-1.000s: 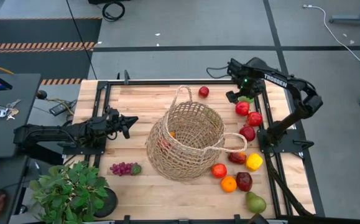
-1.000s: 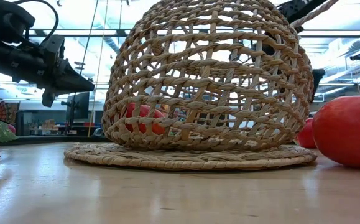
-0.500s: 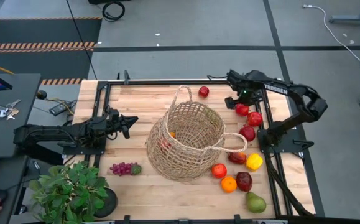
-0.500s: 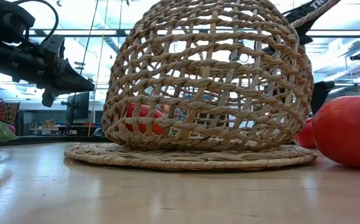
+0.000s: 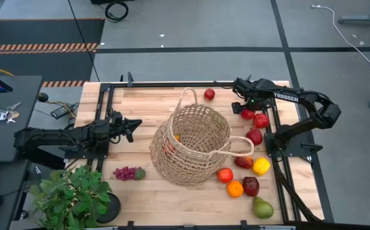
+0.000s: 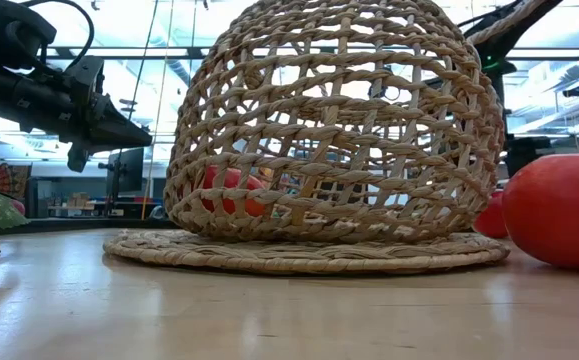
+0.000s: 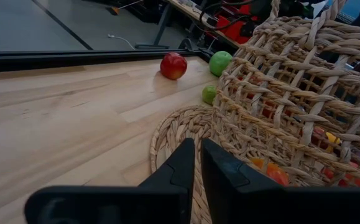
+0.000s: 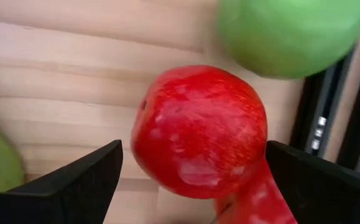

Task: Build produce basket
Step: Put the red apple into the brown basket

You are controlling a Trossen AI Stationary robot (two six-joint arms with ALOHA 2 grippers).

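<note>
**Q:** What moved over the last second?

**A:** Only the right arm. Its right gripper has lowered over the top of the red apple column, and the red apple now lies between its spread jaws, not yet clamped. The left gripper has not shifted; it hovers left of the basket with jaws pressed together on nothing.

**Q:** What does that mean for the job?

**A:** I judge a pick is being lined up: lower, close, then carry the apple to the basket. Most of the produce is outside the basket. It runs down the right side of the table, with grapes near the plant and one apple at the far edge. An orange and something red show through the weave, so a couple of pieces look to be inside.

**Q:** Textures and shapes?

**A:** The apple is round, glossy and hard, with a green apple just beside it. That crowding could nudge neighbours as the jaws close. The basket is open, coarse straw on a flat woven base, with looped handles. It appears to stand upright, mouth facing up. The table is pale wooden planking.
</note>
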